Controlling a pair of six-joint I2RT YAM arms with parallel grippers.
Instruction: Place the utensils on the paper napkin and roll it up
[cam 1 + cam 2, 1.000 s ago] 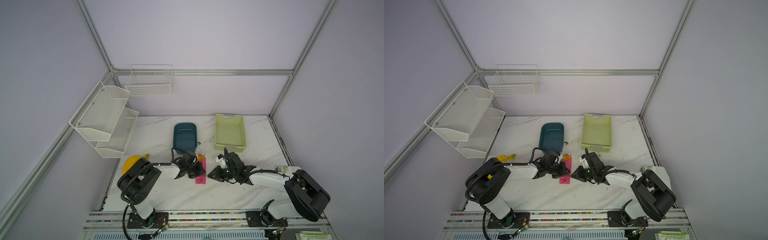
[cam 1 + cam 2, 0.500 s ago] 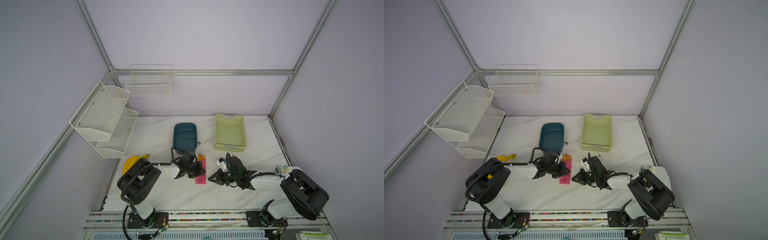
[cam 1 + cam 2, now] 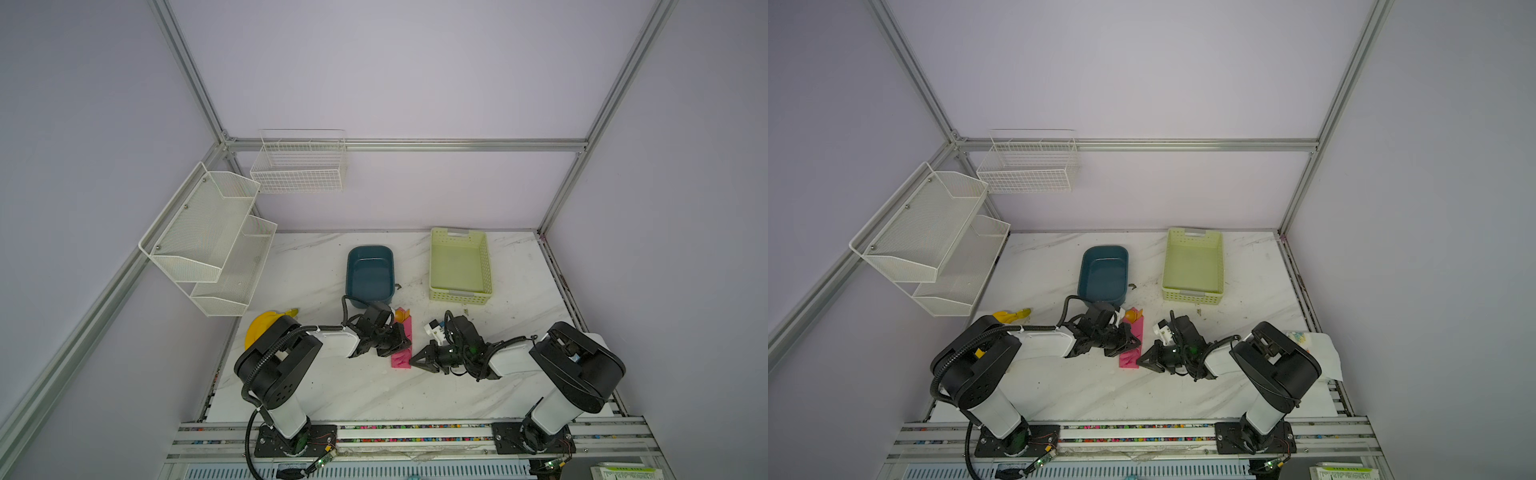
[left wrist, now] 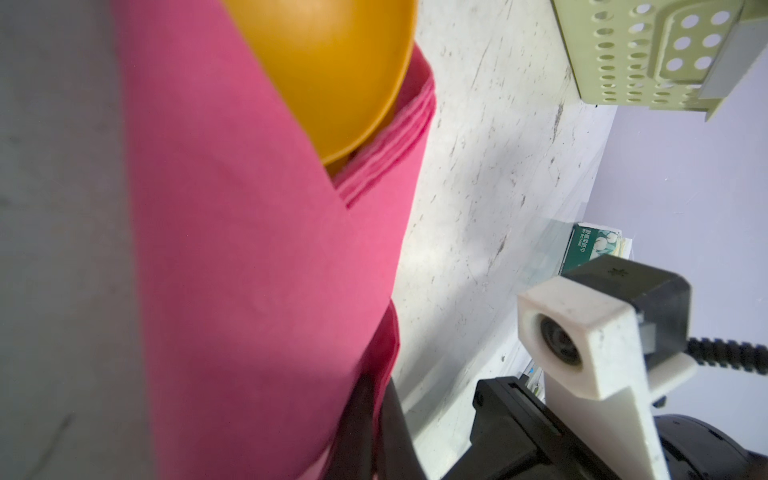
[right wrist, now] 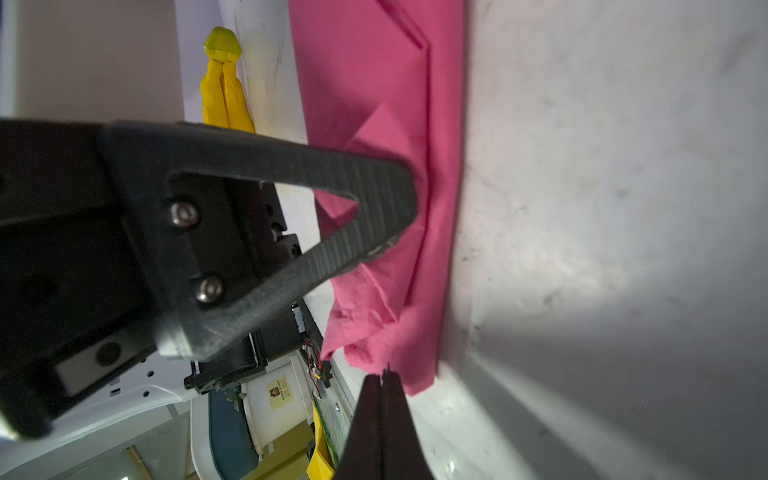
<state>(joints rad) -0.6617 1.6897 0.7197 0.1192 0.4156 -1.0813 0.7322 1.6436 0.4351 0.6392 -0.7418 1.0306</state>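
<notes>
Seen from above, the paper napkin [image 3: 402, 348] lies near the middle of the desk, just in front of the blue tub [image 3: 370, 272]. It is wrapped into a narrow pink strip running from back to front. The round bowl of an orange spoon [image 3: 399, 316] pokes out of its back end. The other utensils are hidden, presumably inside the wrap.

The left gripper [image 3: 404, 340], jaws together, is at the strip's right edge about midway. The right gripper [image 5: 380, 376], jaws also together, touches the strip's front corner, where the paper is crumpled and loose. Whether either one pinches paper cannot be told.

You appear to be late in the rolling step. Placing looks done, and the wrap is mostly closed but untidy at the front end.

The next move probably calls for steadying the roll with the left gripper while the right tucks the loose front flap under. Go gently: thin paper tears, and the spoon could slide out of the open back end.
</notes>
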